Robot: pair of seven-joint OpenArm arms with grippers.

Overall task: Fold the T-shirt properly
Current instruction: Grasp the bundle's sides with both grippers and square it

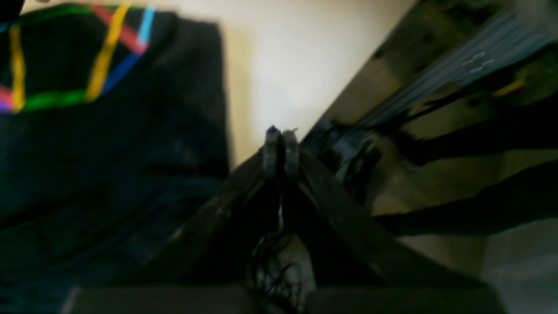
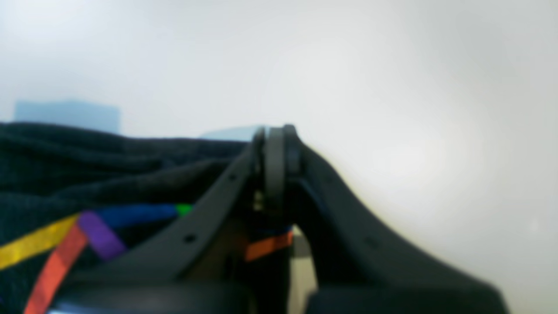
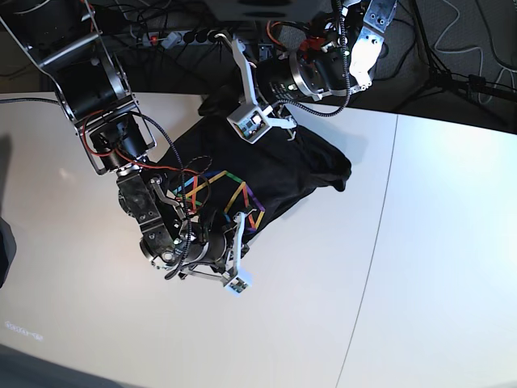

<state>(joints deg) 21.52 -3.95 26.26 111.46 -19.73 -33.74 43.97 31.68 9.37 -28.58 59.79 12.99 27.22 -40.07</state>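
The T-shirt is a crumpled black heap on the white table, its multicoloured line print facing up near the front. The left wrist view is blurred. In it my left gripper is shut, fingertips together over bare table near its edge, with the T-shirt to its left. No cloth shows between the tips. In the right wrist view my right gripper is also shut, tips against bare table, beside and over the T-shirt's printed part. My left arm hangs over the heap's back edge, my right arm over its front edge.
The white table stretches to the right and front, with a thin seam across it. A power strip and cables lie behind the table. A dark object pokes in at the left edge. Dark equipment lies beyond the table edge.
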